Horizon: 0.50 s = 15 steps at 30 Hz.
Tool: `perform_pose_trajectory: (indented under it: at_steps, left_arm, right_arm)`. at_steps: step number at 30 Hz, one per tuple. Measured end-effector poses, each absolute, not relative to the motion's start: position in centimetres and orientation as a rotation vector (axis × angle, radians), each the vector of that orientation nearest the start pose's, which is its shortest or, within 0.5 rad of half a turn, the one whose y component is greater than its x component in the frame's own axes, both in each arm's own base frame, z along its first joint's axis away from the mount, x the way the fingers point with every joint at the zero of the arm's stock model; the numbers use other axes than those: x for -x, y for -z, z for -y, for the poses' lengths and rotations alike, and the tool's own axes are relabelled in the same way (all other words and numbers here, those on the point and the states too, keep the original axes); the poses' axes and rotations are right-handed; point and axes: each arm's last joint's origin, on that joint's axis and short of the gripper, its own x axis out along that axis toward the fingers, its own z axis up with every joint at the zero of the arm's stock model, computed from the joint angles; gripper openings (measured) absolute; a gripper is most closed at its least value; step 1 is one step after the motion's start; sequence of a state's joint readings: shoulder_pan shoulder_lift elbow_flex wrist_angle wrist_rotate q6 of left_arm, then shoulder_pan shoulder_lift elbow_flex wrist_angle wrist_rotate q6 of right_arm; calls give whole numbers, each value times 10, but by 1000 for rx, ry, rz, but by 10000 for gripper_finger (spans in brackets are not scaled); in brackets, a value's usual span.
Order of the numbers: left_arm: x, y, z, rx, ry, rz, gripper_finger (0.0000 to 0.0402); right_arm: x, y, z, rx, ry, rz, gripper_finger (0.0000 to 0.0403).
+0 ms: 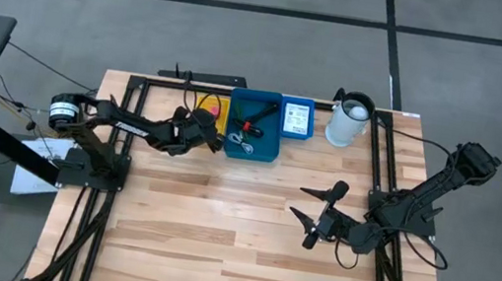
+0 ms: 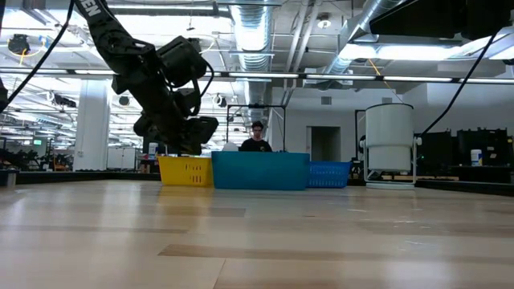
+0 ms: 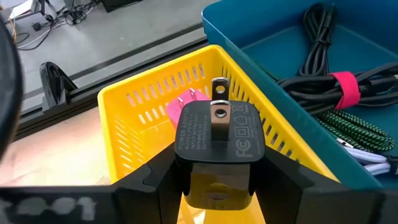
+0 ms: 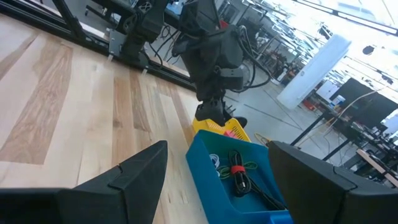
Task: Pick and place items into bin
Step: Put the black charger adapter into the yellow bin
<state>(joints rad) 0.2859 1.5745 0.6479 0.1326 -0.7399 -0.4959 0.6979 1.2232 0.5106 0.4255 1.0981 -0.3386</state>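
My left gripper (image 1: 209,135) is shut on a small black block (image 3: 217,140), a plug adapter with two metal prongs (image 3: 219,107). It hangs over the near rim of the yellow bin (image 3: 155,102), which holds a pink piece (image 3: 185,104). The blue bin (image 1: 255,126) beside it holds black coiled cables (image 3: 329,59) tied with a red strap. A white printed packet (image 1: 296,117) lies in a small blue basket. My right gripper (image 1: 317,213) stands open above bare table at the right, touching nothing. My left gripper pinches the black block by its two opposite side faces (image 3: 181,155), one finger (image 3: 155,183) on each side. The fingers slant downward from the table's left. The block is lifted clear above the yellow bin's rim, its pronged face turned up toward the wrist.
A white cylindrical jug (image 1: 349,119) stands at the far right of the row of bins. A black frame rail (image 1: 201,77) runs along the table's far edge. Bare wood (image 1: 217,235) fills the table's near half. A person (image 2: 257,138) sits in the room beyond.
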Motion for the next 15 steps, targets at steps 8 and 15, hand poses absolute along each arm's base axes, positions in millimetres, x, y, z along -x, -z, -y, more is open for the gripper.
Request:
perform_pose_trajectory:
  at_steps: [8,15]
  left_arm:
    - [-262,-144,-97,249,-1115,-555,151]
    - [-262,-144,-97,233,-1107,-566,151]
  right_arm:
    - [-195,-214,-130,559,365,-247,276]
    - [-195,-214,-130,551,367,-245,276]
